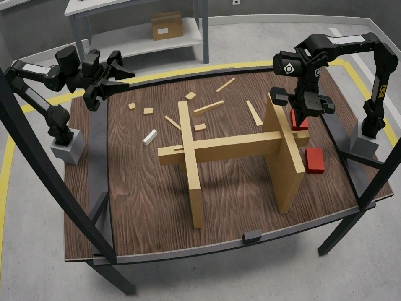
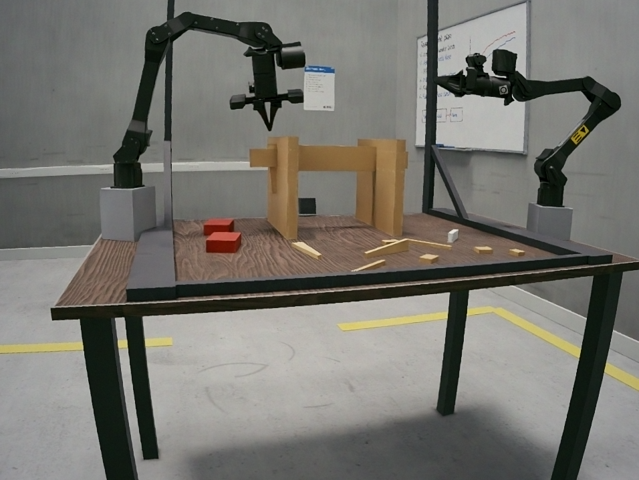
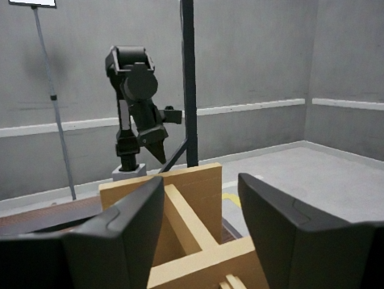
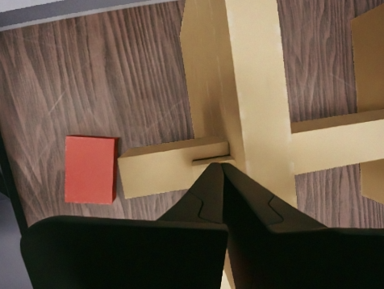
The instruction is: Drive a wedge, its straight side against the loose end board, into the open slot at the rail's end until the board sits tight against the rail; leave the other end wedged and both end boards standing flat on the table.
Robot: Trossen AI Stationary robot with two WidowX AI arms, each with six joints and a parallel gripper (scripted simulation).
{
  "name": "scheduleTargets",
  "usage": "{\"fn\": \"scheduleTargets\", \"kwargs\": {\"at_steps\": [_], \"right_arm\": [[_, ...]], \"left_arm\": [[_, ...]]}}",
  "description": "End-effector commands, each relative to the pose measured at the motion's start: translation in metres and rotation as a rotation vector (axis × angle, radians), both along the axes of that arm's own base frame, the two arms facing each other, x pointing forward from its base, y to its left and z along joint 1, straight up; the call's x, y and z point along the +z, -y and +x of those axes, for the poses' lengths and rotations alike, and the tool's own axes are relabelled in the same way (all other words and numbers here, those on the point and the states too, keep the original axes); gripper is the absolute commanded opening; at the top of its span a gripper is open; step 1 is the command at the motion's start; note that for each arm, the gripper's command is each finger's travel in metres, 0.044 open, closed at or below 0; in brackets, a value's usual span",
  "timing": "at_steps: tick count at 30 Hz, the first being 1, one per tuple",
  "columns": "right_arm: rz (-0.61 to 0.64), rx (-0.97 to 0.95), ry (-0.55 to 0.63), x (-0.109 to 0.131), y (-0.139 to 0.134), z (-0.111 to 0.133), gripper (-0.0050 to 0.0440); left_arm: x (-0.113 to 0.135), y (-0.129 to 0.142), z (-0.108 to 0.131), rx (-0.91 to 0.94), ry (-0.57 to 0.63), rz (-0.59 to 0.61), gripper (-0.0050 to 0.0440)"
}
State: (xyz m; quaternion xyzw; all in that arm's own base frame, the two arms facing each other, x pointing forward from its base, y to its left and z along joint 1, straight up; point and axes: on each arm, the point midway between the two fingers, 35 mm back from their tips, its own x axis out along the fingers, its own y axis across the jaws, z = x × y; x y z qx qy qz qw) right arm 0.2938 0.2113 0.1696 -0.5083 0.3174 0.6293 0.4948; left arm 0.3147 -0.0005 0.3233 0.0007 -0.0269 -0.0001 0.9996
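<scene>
Item: wedge (image 1: 298, 133) (image 2: 273, 180) (image 4: 206, 162), in the rail's slot outside the end board (image 1: 293, 152) (image 2: 282, 188) (image 3: 198, 190) (image 4: 258, 101) on your right arm's side. Long axis upright; narrow lower end towards 6 o'clock in the exterior view.
Views: exterior shows its length below the rail (image 1: 238, 147) (image 2: 335, 157) (image 3: 189, 218) (image 4: 339, 147); top and right wrist show only its upper end.
Position: beneath your right claw (image 1: 299, 124) (image 2: 269, 129) (image 3: 164, 163) (image 4: 219, 172), at 6 o'clock in the exterior view; contact cannot be told. Right fingers: pressed together, nothing pinched.
Your left claw (image 1: 132, 80) (image 2: 438, 80) (image 3: 200, 182): spread, unladen, at 10 o'clock in the top view.
</scene>
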Motion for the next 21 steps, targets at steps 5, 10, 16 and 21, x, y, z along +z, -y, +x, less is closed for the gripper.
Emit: {"fn": "scheduleTargets", "kwargs": {"at_steps": [5,10,16,21], "right_arm": [[0.004,0.122,-0.064,0.002,-0.0008,0.0063,-0.005],[0.012,0.18,-0.102,-0.0008,0.0001,0.0079,-0.005],[0.023,0.206,-0.112,0.0004,0.0004,0.0082,-0.005],[0.026,0.205,-0.095,0.0034,-0.0011,0.0085,-0.005]], "left_arm": [[0.0075,-0.0003,-0.0017,0.0,0.02,-0.003,0.018],[0.0075,-0.0003,-0.0017,0.0,0.02,-0.003,0.018],[0.0075,-0.0003,-0.0017,0.0,0.02,-0.003,0.018],[0.0082,-0.0003,-0.0017,0.0,0.021,-0.002,0.018]]}}
